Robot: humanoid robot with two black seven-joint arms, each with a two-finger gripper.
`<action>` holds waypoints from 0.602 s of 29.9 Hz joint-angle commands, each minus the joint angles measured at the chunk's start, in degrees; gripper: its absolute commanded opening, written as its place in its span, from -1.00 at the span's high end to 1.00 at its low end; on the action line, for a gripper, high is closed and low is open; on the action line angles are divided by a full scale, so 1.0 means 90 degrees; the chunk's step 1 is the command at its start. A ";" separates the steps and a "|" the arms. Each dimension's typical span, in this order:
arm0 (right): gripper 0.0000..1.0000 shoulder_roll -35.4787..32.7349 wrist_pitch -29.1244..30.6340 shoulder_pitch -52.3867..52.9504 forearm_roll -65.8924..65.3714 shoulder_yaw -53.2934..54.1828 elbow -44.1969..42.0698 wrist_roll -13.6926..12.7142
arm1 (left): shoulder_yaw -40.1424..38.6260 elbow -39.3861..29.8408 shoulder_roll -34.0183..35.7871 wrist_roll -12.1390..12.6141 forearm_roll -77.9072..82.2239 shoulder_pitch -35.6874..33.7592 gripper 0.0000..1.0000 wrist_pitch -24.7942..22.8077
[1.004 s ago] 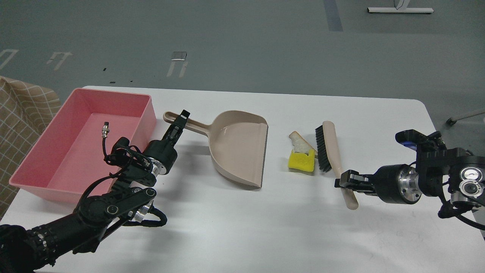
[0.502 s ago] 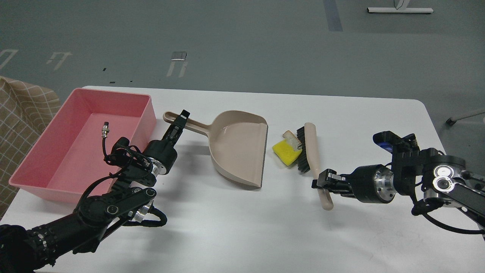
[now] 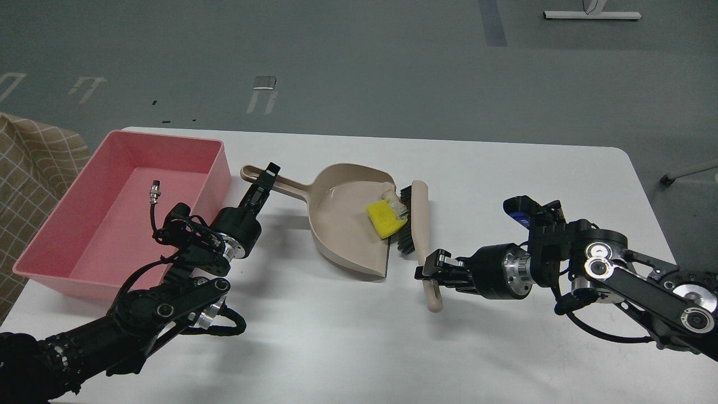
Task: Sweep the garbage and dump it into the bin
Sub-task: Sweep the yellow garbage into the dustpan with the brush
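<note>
The beige dustpan lies on the white table, its mouth facing right. My left gripper is shut on the dustpan handle. My right gripper is shut on the beige handle of a brush with black bristles. The bristles press against the dustpan's open edge. The yellow sponge block lies inside the dustpan mouth. The white bread wedge sits just behind it, partly hidden by the bristles. The pink bin stands at the left, its inside bare.
The white table runs to its right edge near my right arm. A checked cloth lies off the table's left side. Grey floor lies beyond the far edge.
My right gripper has moved left with the brush. The bristles have pushed the yellow sponge and bread wedge left across the table into the dustpan mouth. The left arm has not moved.
</note>
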 commanded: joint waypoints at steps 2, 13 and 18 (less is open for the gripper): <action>1.00 0.0503 0.0000 -0.0006 0.0001 0.0157 -0.0281 0.0001 | 0.0001 0.0000 -0.0011 0.0010 0.0000 -0.0009 1.00 -0.0001; 1.00 0.1559 0.0000 0.0384 -0.0008 0.0548 -0.0672 0.0001 | 0.0001 0.0010 -0.0001 0.0010 -0.0010 -0.0009 1.00 -0.0001; 1.00 0.1442 0.0000 0.0531 0.0031 0.0558 -0.0584 -0.0009 | 0.0001 0.0010 -0.0001 0.0020 -0.0010 -0.0009 1.00 -0.0001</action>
